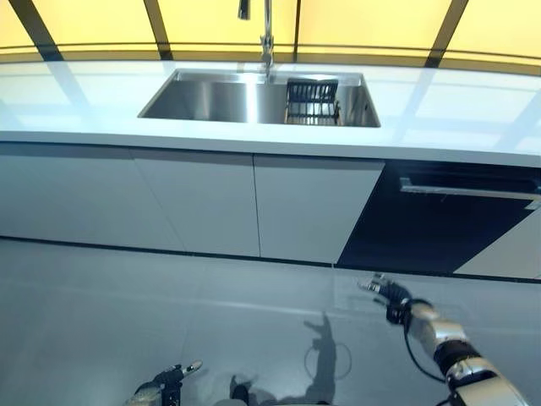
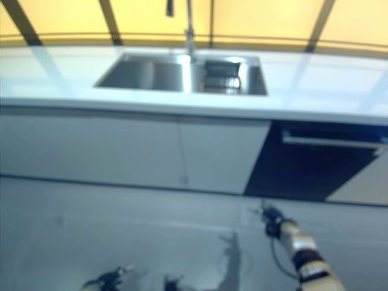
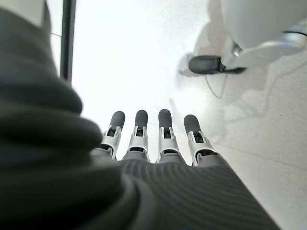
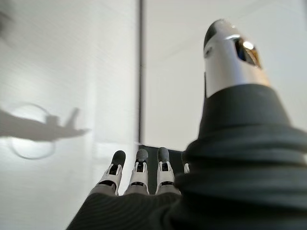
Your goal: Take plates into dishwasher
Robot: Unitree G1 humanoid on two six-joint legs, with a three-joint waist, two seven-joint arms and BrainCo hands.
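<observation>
A dark dish rack (image 1: 312, 98) stands in the right part of the steel sink (image 1: 220, 97); whether plates are in it cannot be told. The dishwasher (image 1: 439, 216) is the dark panel under the counter at the right, its door closed, with a long handle (image 1: 469, 190) along its top. My right hand (image 1: 385, 294) hangs low over the floor in front of the dishwasher, fingers (image 4: 139, 167) straight and holding nothing. My left hand (image 1: 165, 382) shows at the bottom edge, its fingers (image 3: 165, 129) straight and empty.
A white counter (image 1: 93, 110) runs across the view with a tap (image 1: 266, 34) behind the sink. White cabinet doors (image 1: 194, 199) sit left of the dishwasher. A grey floor (image 1: 127, 313) lies between me and the cabinets.
</observation>
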